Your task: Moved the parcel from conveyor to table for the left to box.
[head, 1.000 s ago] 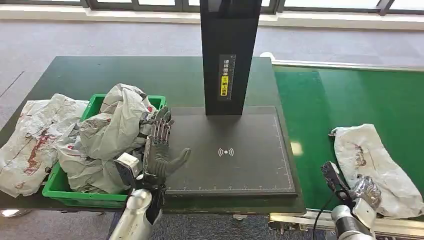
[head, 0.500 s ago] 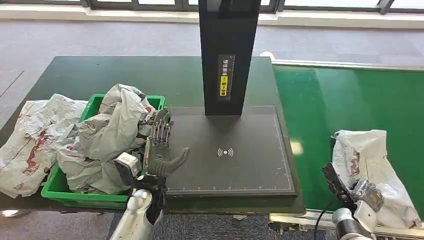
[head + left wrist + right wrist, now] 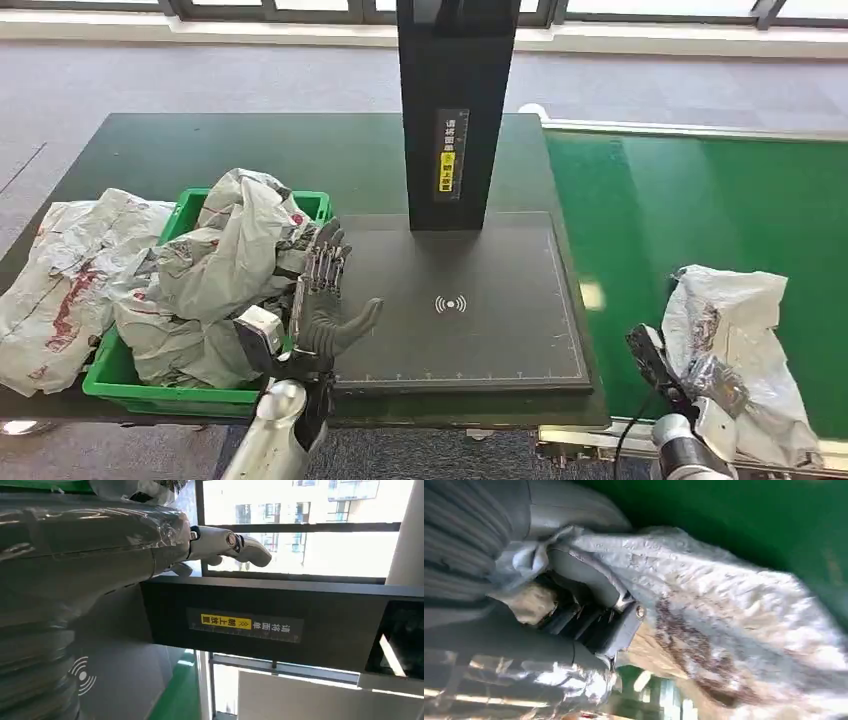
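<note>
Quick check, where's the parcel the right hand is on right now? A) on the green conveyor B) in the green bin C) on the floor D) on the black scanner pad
A: the right hand grips the white parcel at its near end, and the parcel is on the green conveyor, clear of the black scanner pad.

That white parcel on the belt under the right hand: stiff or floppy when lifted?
Probably floppy: the parcel is a crinkled plastic mailer, already bunched where the right hand grips it. Likely light for its size, sagging from the grip. The glossy film may slip.
</note>
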`<state>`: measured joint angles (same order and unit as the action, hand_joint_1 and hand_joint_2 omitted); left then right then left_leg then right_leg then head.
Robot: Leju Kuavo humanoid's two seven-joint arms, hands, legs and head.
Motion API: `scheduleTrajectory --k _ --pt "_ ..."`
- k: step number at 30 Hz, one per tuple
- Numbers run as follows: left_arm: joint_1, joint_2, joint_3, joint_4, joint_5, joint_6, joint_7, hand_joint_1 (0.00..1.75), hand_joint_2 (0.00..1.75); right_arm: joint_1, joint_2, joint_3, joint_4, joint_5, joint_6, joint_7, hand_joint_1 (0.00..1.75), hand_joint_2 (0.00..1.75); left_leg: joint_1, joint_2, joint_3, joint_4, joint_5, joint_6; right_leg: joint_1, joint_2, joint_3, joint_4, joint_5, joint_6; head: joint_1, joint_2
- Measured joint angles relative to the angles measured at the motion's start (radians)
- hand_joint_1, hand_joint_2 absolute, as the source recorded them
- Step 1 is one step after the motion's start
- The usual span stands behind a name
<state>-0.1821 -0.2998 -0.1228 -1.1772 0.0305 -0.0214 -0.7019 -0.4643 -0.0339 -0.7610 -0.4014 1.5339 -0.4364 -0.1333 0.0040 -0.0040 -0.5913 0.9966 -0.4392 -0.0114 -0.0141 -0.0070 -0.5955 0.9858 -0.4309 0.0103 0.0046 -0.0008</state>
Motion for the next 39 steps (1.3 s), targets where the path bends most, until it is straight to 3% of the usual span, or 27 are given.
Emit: scheduleTrajectory --k 4,8,15,25,26,27,30,34,38,39 --pt "0.001 0.0 0.0 -0.004 -0.003 0.0 0.0 0.0 1.75 0.016 0.089 0.048 -0.101 -0.1 -0.046 -0.176 1.75 1.75 0.0 0.002 0.0 -0.001 0.001 -0.001 0.0 0.002 -0.001 0.001 0.0 -0.001 0.0 0.0" --pt "0.002 0.0 0.0 -0.011 -0.007 -0.003 0.0 0.0 1.75 0.075 0.202 0.186 -0.313 -0.274 -0.041 -0.296 1.75 1.75 0.001 -0.001 0.0 -0.002 0.002 -0.002 0.001 0.0 -0.002 0.002 -0.001 -0.002 0.0 0.0" --pt "0.003 0.0 0.006 -0.015 -0.014 -0.011 0.0 0.0 1.75 0.178 0.298 0.426 -0.619 -0.381 -0.035 -0.312 1.75 1.75 0.001 0.0 0.0 -0.002 0.001 -0.003 0.001 0.0 -0.002 0.002 -0.002 -0.003 0.0 0.0" --pt "0.004 0.0 0.012 -0.017 -0.021 -0.026 0.0 0.0 1.75 0.223 0.314 0.555 -0.726 -0.445 -0.053 -0.313 1.75 1.75 0.001 -0.001 0.0 -0.002 0.001 -0.003 0.0 0.0 -0.002 0.001 -0.002 -0.003 0.0 0.0" --pt "0.004 0.0 0.013 -0.017 -0.021 -0.026 0.0 0.0 1.75 0.223 0.314 0.564 -0.73 -0.46 -0.059 -0.318 0.66 1.75 0.001 -0.001 0.0 -0.002 0.001 -0.003 0.0 0.0 -0.002 0.001 -0.002 -0.003 0.0 0.0" --pt "0.004 0.0 0.013 -0.017 -0.021 -0.026 0.0 0.0 1.75 0.225 0.314 0.576 -0.735 -0.481 -0.068 -0.327 0.0 1.75 0.001 0.0 0.0 -0.002 0.001 -0.003 0.001 0.0 -0.002 0.001 -0.002 -0.003 0.0 0.0" --pt "0.004 0.0 0.013 -0.016 -0.021 -0.026 0.0 0.0 1.75 0.225 0.314 0.619 -0.745 -0.507 -0.082 -0.331 0.0 1.75 0.001 0.0 0.0 -0.002 0.001 -0.003 0.001 0.0 -0.003 0.002 -0.002 -0.003 0.0 0.0" --pt "0.004 0.0 0.014 -0.016 -0.021 -0.025 0.0 0.0 1.75 0.223 0.314 0.677 -0.74 -0.381 -0.076 -0.207 0.0 1.75 0.001 -0.001 0.0 -0.002 0.001 -0.003 0.001 0.0 -0.003 0.002 -0.002 -0.003 0.0 0.0" --pt "0.004 0.0 0.015 -0.016 -0.021 -0.025 0.0 0.0 1.75 0.222 0.314 0.698 -0.736 -0.369 -0.075 -0.194 0.0 1.75 0.001 0.0 0.0 -0.002 0.001 -0.003 0.001 0.0 -0.003 0.002 -0.002 -0.003 0.0 0.0" --pt "0.004 0.0 0.015 -0.016 -0.021 -0.025 0.0 0.0 1.75 0.222 0.314 0.699 -0.735 -0.365 -0.076 -0.191 0.0 0.0 0.001 0.0 0.0 -0.002 0.001 -0.003 0.001 0.0 -0.003 0.001 -0.002 -0.003 0.0 0.0"
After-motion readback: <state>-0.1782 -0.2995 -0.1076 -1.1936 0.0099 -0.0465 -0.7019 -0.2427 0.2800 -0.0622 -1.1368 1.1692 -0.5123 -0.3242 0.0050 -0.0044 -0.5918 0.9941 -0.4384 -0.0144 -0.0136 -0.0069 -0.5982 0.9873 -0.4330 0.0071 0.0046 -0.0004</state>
